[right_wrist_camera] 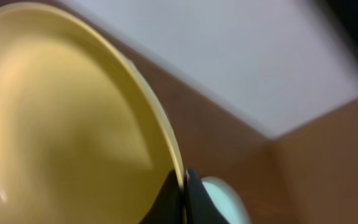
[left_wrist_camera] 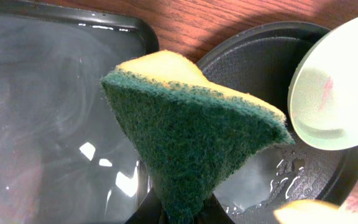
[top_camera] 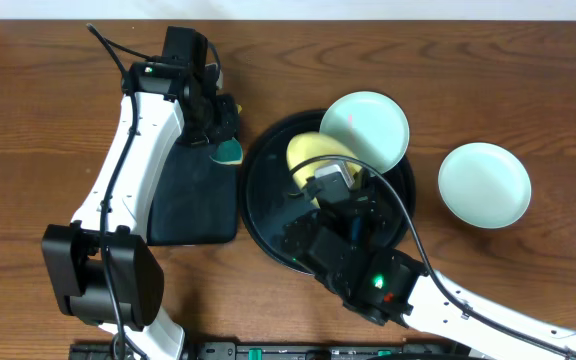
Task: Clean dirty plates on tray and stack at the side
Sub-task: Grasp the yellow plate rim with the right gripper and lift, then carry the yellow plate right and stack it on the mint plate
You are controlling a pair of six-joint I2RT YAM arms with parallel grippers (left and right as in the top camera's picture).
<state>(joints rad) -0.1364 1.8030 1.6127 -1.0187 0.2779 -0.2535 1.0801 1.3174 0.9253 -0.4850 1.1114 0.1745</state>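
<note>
overhead counts three plates: a yellow plate (top_camera: 313, 152) over the round tray (top_camera: 268, 225), a far mint plate (top_camera: 366, 128) across its far rim, and a right mint plate (top_camera: 484, 184) on the tabletop (top_camera: 48, 120). right wrist alone shows the right hand (right_wrist_camera: 183, 190) pinched shut on the yellow rim. left wrist shows the left hand (left_wrist_camera: 182, 213) clamped on a sponge (left_wrist_camera: 191, 124) beside the wet rectangular tray (left_wrist_camera: 55, 112). the right arm (top_camera: 468, 300) hides much of the round tray.

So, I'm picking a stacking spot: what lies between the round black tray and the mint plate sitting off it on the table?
Nothing: the overhead view shows only bare wooden table between the round tray and that mint plate.
</note>
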